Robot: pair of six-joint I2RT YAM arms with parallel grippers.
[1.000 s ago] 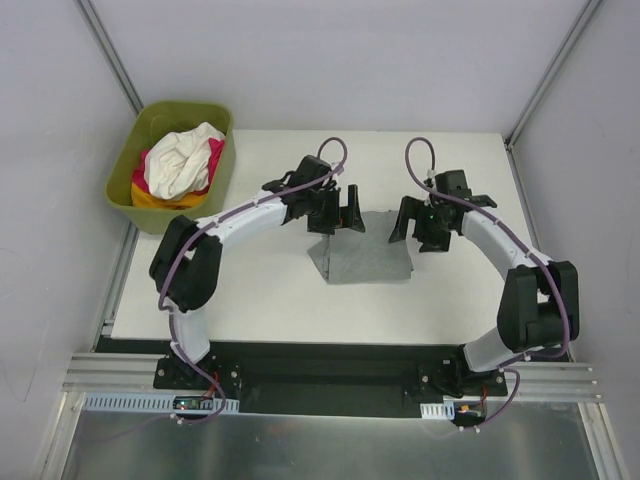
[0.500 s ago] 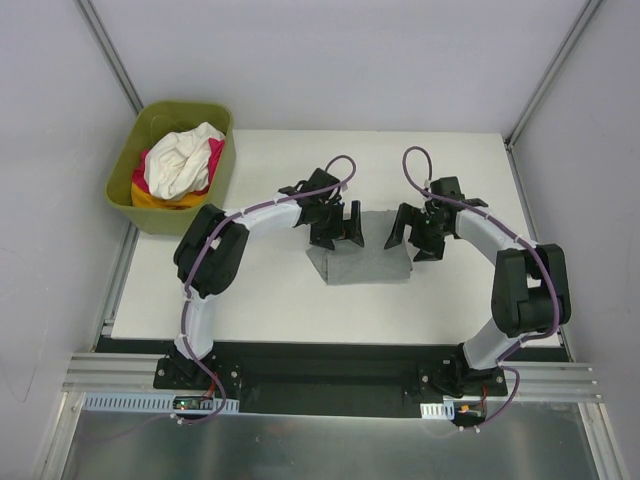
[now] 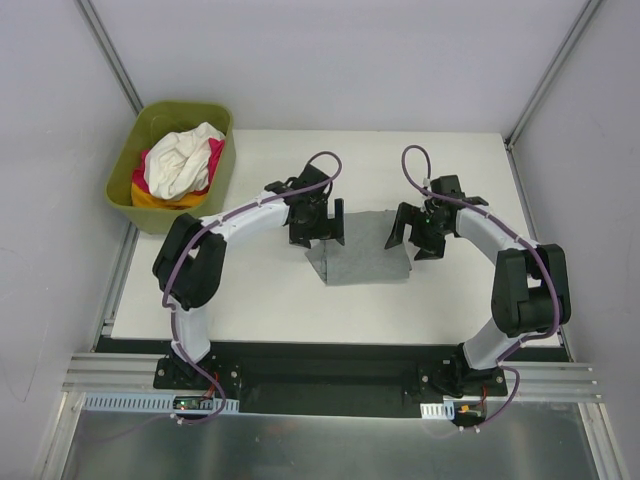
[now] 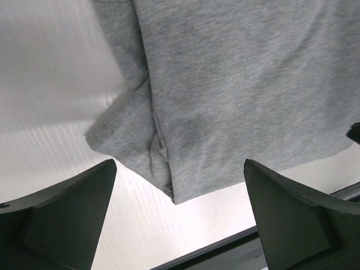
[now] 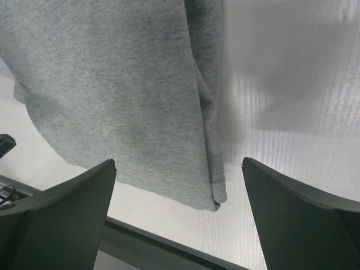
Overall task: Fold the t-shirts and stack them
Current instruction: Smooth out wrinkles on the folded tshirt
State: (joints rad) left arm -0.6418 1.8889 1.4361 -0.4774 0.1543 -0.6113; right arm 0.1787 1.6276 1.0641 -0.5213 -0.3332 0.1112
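Partly folded grey t-shirt point(image 3: 365, 258) lies flat on the counter point(image 3: 260, 300). Left end effector point(image 3: 320, 230), wide open, has been lowered over its left edge; right end effector point(image 3: 418, 238) is likewise open, empty. Fold not yet complete.

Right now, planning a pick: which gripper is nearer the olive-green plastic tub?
Left. The left gripper is at the grey cotton t-shirt's edge facing the tub; the right gripper is at the shirt's opposite edge.
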